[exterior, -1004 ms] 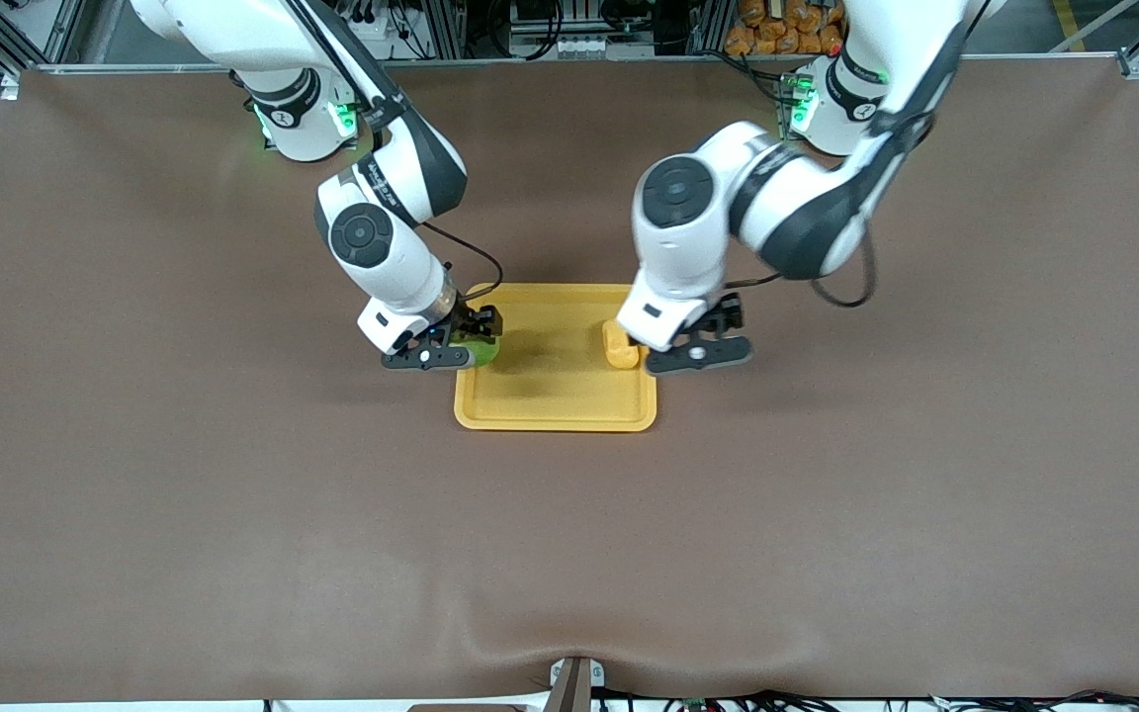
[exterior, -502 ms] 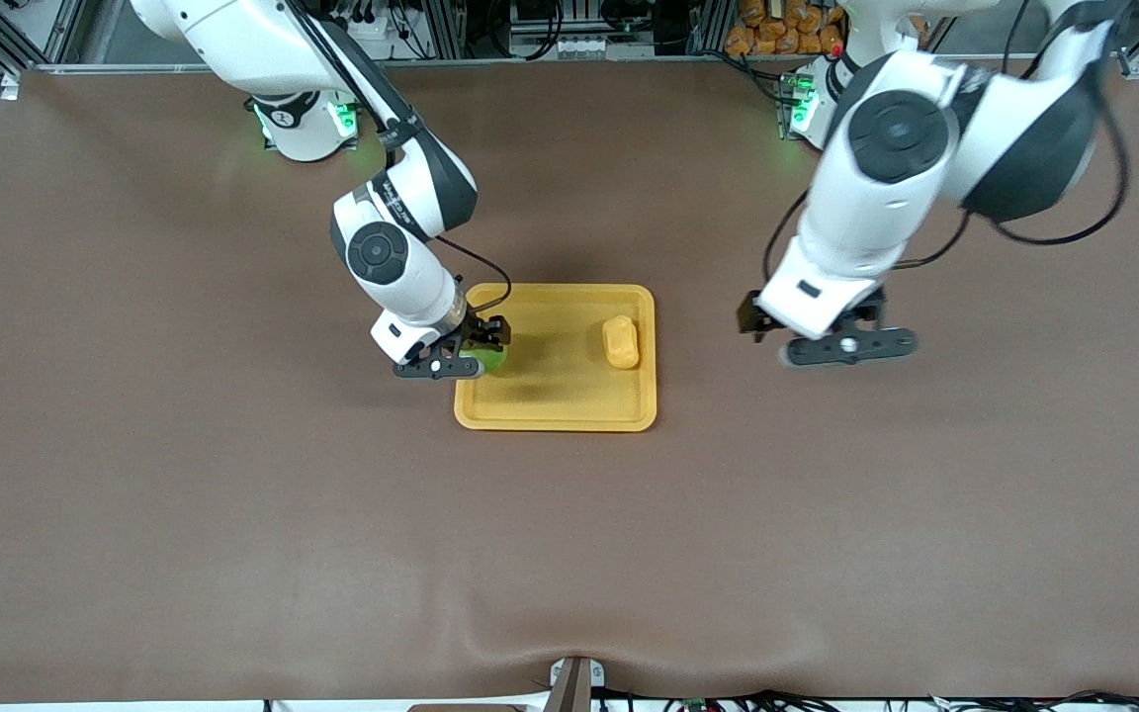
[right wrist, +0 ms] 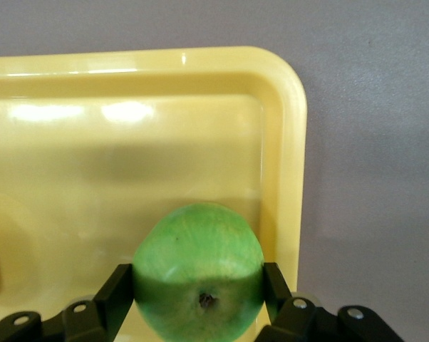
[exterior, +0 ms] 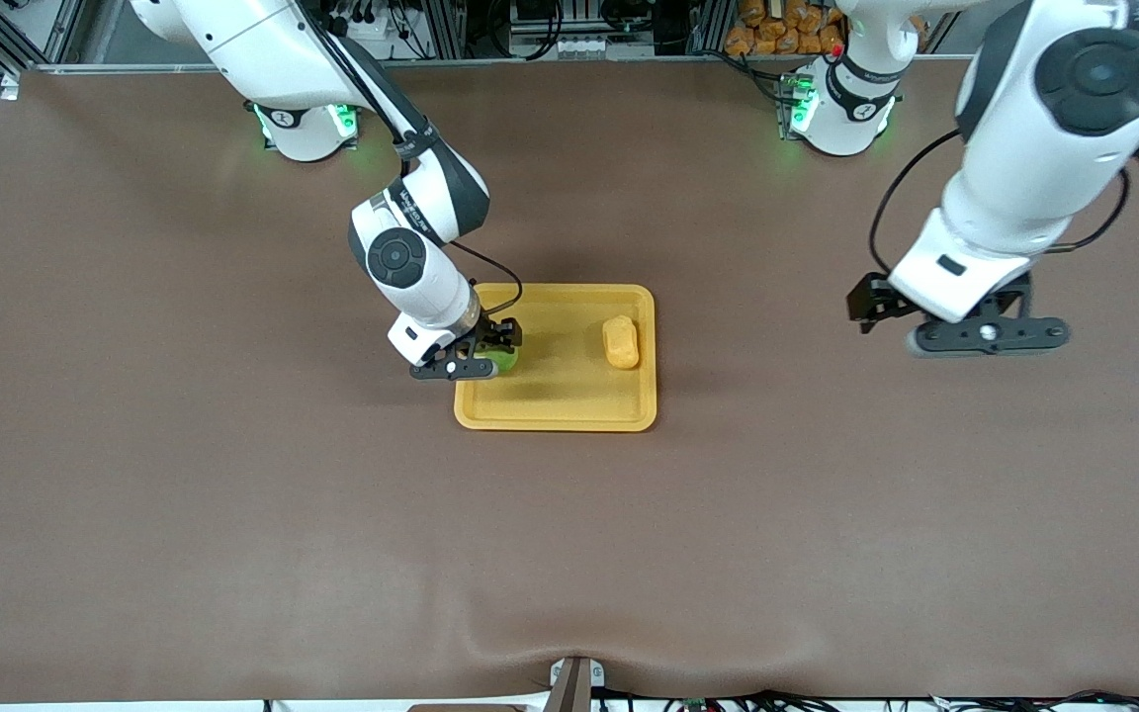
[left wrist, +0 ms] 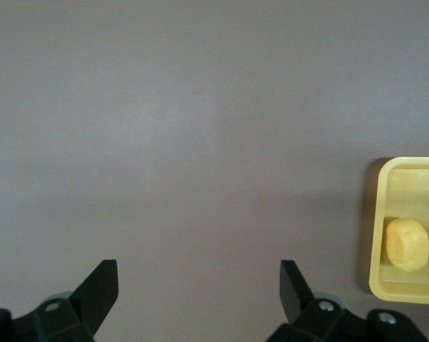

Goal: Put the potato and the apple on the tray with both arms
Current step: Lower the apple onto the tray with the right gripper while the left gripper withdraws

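Right hand [exterior: 483, 358] was seen pinching the apple [right wrist: 198, 271] over the tray [exterior: 556, 413], by its rim. Left hand [exterior: 965, 321] was held spread over bare table [exterior: 233, 514]. On the tray the potato [exterior: 620, 341] was seen lying.

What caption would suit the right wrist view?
Right gripper holds a green apple over the yellow tray, jaws shut on its sides.
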